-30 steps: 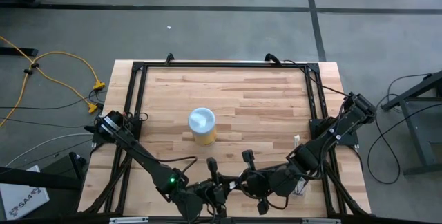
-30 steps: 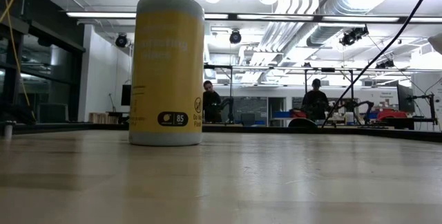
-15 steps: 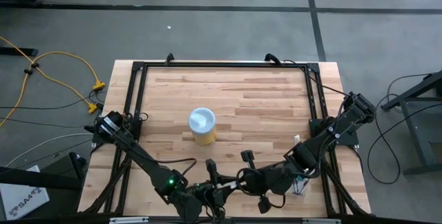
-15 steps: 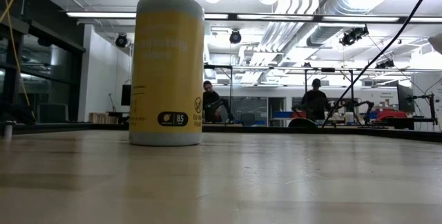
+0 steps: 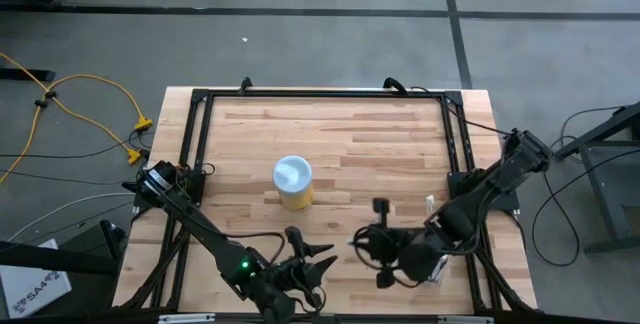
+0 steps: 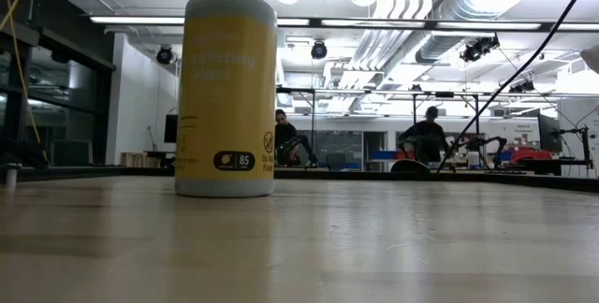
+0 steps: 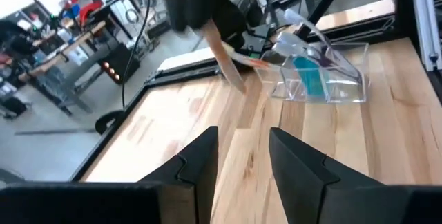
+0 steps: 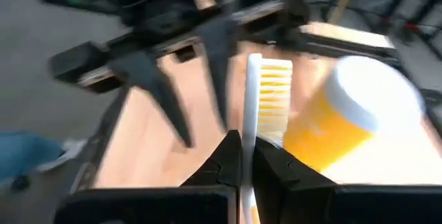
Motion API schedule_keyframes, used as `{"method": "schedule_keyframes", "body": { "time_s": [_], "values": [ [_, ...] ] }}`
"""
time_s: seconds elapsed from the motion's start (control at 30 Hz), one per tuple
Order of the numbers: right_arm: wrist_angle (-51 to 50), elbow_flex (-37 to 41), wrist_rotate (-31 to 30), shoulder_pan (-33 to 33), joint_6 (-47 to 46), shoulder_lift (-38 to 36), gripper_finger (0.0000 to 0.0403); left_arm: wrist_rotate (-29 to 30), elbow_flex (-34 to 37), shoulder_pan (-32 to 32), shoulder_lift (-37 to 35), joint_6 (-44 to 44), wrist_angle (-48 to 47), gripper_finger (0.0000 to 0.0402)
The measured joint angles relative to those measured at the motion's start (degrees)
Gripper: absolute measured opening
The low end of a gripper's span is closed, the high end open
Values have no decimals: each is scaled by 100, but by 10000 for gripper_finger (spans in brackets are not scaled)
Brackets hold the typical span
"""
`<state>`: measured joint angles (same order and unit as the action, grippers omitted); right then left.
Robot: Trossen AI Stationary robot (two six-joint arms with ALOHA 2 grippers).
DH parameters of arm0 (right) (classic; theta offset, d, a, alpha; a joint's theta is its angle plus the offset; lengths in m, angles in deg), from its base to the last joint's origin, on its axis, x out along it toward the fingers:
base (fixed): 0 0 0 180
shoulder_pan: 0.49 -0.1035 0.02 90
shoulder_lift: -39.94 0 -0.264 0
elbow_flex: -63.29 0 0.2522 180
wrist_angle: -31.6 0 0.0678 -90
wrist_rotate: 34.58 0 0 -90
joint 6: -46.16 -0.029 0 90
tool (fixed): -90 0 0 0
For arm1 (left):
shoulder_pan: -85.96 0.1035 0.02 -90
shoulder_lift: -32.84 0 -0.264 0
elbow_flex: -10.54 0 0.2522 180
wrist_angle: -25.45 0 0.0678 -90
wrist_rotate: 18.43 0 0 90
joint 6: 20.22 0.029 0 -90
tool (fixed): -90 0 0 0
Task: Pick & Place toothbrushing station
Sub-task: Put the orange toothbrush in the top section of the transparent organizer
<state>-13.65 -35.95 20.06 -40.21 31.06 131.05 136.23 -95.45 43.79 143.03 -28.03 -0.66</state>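
The right gripper (image 8: 242, 156) gripped a toothbrush (image 8: 257, 92) near the table's (image 5: 380, 144) front edge, fingers pinched on its handle. The left gripper (image 5: 318, 260), fingers spread and empty, sat just beside. The holder (image 7: 324, 72), with brushes inside, stood by the right rail. Farther back stood a canister (image 5: 293, 181). Placing that brush seemed left.
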Motion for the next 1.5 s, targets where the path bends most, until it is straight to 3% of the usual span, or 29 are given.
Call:
{"method": "schedule_keyframes", "body": {
  "time_s": [0.47, 0.77, 0.93, 1.13, 1.3, 1.5],
  "values": [
    [371, 2320, -2090, -289, -1381, -2015, 8, -111, 26, -13, 0, -879, -759, 124],
    [335, 3578, -2763, -1156, -2461, -3200, 7, -125, 28, 4, 0, -969, -803, 124],
    [142, 3860, -2778, -1756, -2847, -3589, 7, -125, 28, 9, 0, -1023, -800, 124],
    [-1050, 3869, -3061, -2466, -3831, -3828, 7, -179, 31, 9, 2, -1253, -781, 124],
    [-2180, 3869, -3340, -3028, -5169, -3829, 7, -182, 33, 11, 2, -1286, -708, 124],
    [-2798, 3869, -3531, -3627, -5989, -3816, 7, -188, 33, 11, 2, -1286, -602, 124]
  ]
}}
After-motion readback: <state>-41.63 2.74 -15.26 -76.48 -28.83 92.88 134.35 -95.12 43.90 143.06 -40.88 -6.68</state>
